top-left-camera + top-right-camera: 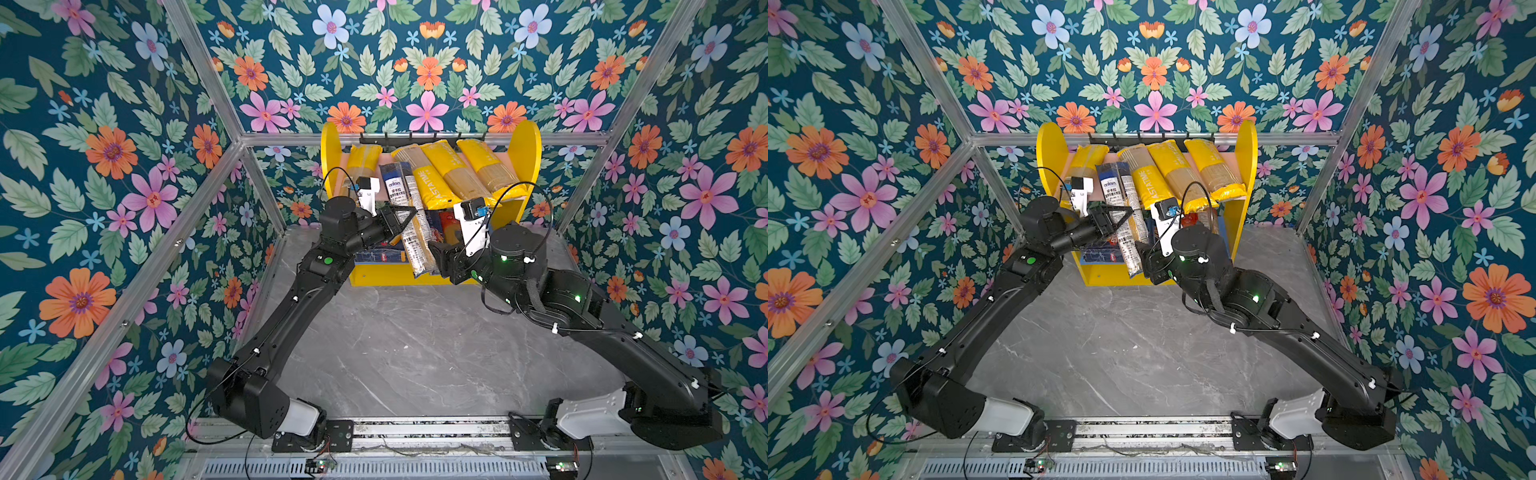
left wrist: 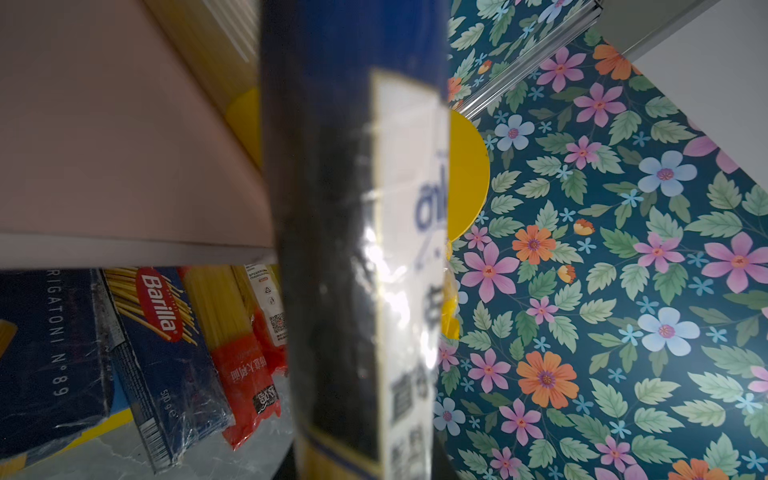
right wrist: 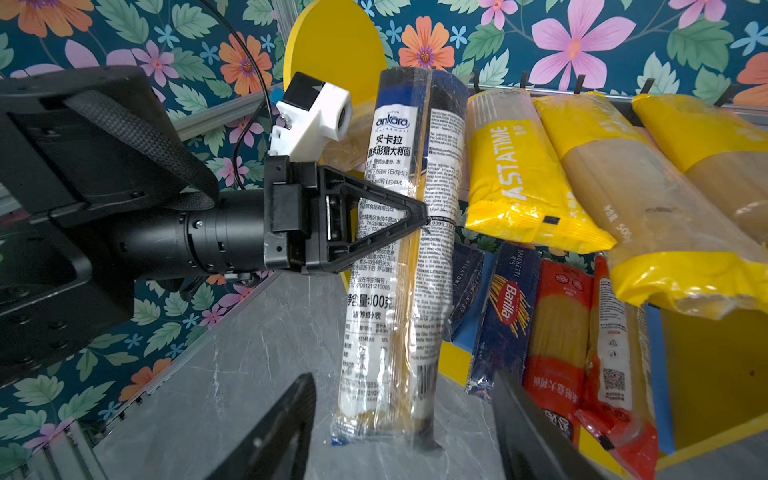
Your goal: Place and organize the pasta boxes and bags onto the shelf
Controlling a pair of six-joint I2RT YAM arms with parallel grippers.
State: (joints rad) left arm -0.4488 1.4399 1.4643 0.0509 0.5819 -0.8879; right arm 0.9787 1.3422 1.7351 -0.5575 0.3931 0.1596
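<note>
The shelf [image 1: 525, 153] [image 1: 1246, 149] stands at the back of the table, and several yellow bags [image 1: 440, 174] [image 3: 511, 178] lie across its pink upper board [image 2: 104, 145]. My left gripper [image 1: 411, 212] [image 1: 1127, 210] [image 3: 424, 218] is shut on the middle of the dark navy bag [image 1: 415, 245] [image 1: 1125, 245] [image 2: 353, 249] [image 3: 390, 137]. The bag's top leans on the upper board and its lower end hangs in front of the shelf. My right gripper [image 1: 442, 259] [image 1: 1148, 262] [image 3: 403, 382] is open, with its fingers standing apart on either side of that lower end. On the lower tier are the rigatoni box [image 2: 45, 345], the spaghetti box [image 3: 507, 307] and two red bags [image 3: 557, 324].
The grey marble table top [image 1: 415, 353] stretches in front of the shelf. Floral walls and aluminium posts [image 1: 232, 174] close in both sides. A black hook rail [image 1: 419, 139] runs along the shelf's back. The arm bases sit on a rail [image 1: 415, 428] at the front edge.
</note>
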